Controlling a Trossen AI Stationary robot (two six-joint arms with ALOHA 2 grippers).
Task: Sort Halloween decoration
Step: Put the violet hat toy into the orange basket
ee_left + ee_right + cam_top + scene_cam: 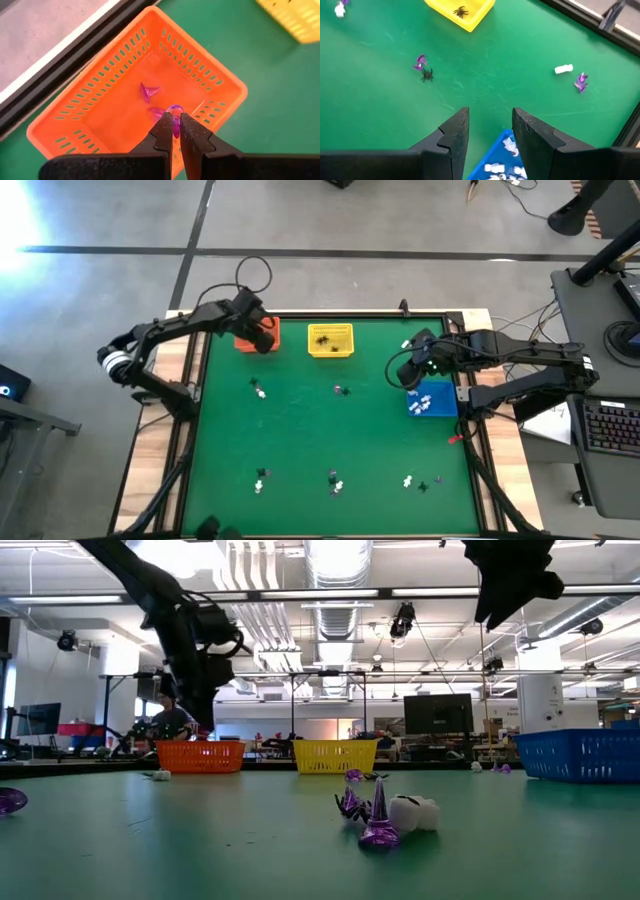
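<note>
Three baskets sit on the green desk: an orange basket, a yellow basket holding black spiders, and a blue basket holding white pieces. The left hand hangs over the orange basket, fingers together on a purple trinket, above other purple ones. The right hand hovers at the blue basket, fingers apart, empty. Tiny white, black and purple decorations lie scattered on the desk.
</note>
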